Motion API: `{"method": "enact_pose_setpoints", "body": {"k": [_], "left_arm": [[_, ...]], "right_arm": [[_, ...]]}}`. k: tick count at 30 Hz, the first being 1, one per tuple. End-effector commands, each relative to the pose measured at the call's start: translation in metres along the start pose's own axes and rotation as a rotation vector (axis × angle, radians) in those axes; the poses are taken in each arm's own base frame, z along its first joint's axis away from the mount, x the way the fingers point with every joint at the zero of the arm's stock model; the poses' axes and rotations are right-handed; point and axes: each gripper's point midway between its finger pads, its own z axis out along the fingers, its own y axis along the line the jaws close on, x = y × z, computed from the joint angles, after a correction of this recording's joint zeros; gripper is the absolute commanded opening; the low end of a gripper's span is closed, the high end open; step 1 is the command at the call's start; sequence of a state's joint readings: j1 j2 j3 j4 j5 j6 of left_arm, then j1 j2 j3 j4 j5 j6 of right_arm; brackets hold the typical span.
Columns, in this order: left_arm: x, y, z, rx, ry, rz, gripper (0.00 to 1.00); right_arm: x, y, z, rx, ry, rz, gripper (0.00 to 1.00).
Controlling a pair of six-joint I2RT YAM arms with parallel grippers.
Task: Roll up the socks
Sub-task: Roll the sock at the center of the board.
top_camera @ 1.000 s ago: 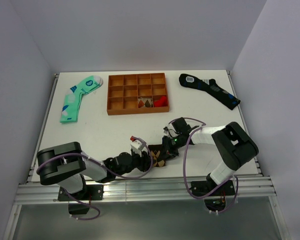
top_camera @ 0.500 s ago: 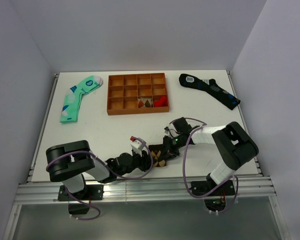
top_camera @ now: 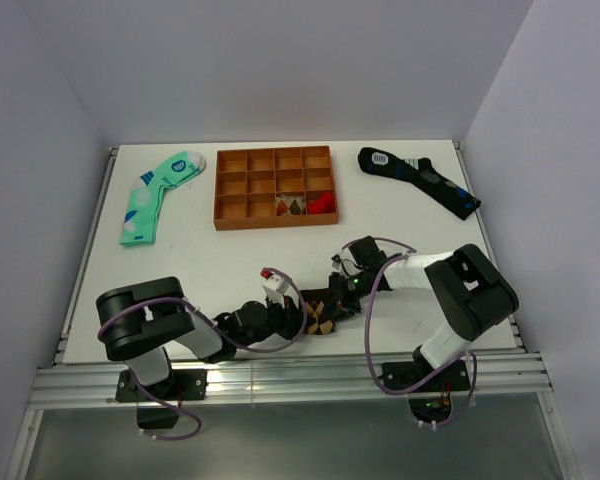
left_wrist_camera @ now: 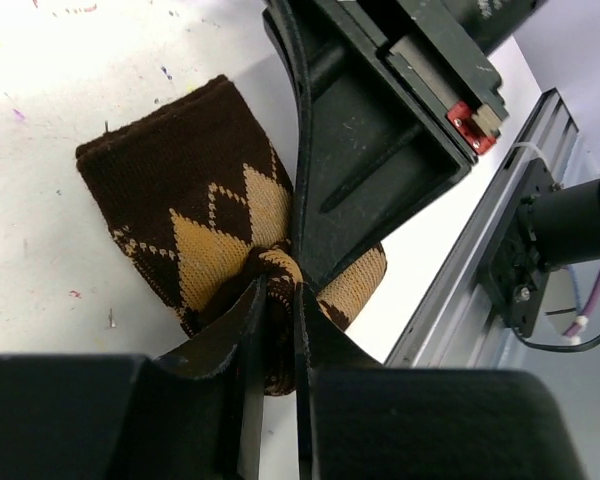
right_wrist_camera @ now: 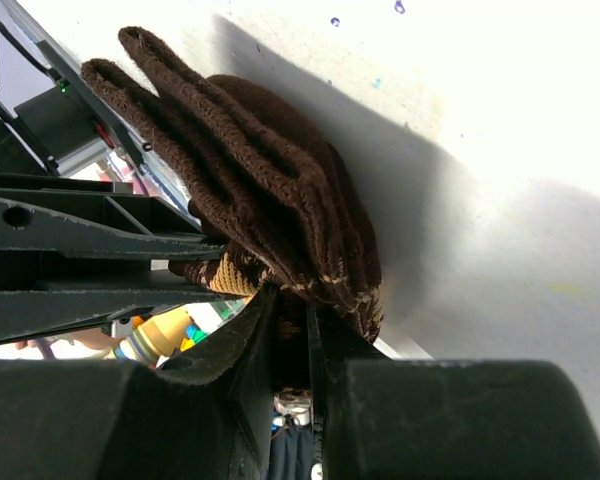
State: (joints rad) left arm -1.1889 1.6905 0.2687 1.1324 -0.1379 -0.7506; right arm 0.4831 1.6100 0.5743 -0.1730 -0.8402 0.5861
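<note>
Left gripper (left_wrist_camera: 277,300) pinches the socks (left_wrist_camera: 200,200); right gripper (right_wrist_camera: 290,312) too — opposite sides.

Robot lab test cell; white table (top_camera: 230,260) boxed in by plain white walls (top_camera: 280,70); aluminium rail (top_camera: 300,376) along near edge; left arm (top_camera: 140,315) and right arm (top_camera: 470,290) bolted there; loose purple cables (top_camera: 366,335).

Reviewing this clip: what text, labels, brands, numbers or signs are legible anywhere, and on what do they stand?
No text can be read in any view.
Round dark emblem on the mint-green sock: too small to read.
White patch on the black-navy sock: too small to read.
On the brown argyle socks and the orange tray: no lettering visible.
</note>
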Motion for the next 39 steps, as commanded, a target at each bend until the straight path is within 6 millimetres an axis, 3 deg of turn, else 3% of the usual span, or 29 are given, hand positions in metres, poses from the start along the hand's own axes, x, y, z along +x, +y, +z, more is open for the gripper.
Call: {"method": "enact_pose_setpoints", "body": {"k": [1, 7, 17, 21, 28, 30, 32, 34, 39], "left_arm": [[0.058, 0.018, -0.011, -0.069, 0.276, -0.055, 0.0], [0.069, 0.032, -0.023, -0.138, 0.397, -0.17, 0.0], [0.073, 0.061, -0.037, -0.299, 0.55, -0.273, 0.0], [0.076, 0.069, -0.044, -0.341, 0.59, -0.311, 0.0], [0.08, 0.087, -0.058, -0.414, 0.648, -0.372, 0.0], [0.081, 0.09, -0.062, -0.442, 0.675, -0.375, 0.0], [0.078, 0.091, -0.063, -0.452, 0.687, -0.368, 0.0], [0.076, 0.091, -0.065, -0.46, 0.712, -0.368, 0.0], [0.073, 0.09, -0.064, -0.478, 0.783, -0.361, 0.0]], "right_arm": [[-0.005, -0.027, 0.004, 0.116, -0.071, -0.009, 0.21], [-0.014, -0.029, -0.008, 0.171, -0.163, -0.037, 0.31], [-0.036, -0.011, -0.042, 0.201, -0.409, -0.146, 0.43], [-0.043, 0.001, -0.057, 0.176, -0.514, -0.201, 0.45], [-0.042, 0.04, -0.091, 0.014, -0.772, -0.377, 0.47], [-0.036, 0.036, -0.09, -0.007, -0.791, -0.392, 0.47], [-0.035, 0.051, -0.098, -0.075, -0.852, -0.444, 0.47], [-0.033, 0.05, -0.096, -0.104, -0.876, -0.456, 0.47], [-0.025, 0.049, -0.079, -0.088, -0.892, -0.498, 0.47]]}}
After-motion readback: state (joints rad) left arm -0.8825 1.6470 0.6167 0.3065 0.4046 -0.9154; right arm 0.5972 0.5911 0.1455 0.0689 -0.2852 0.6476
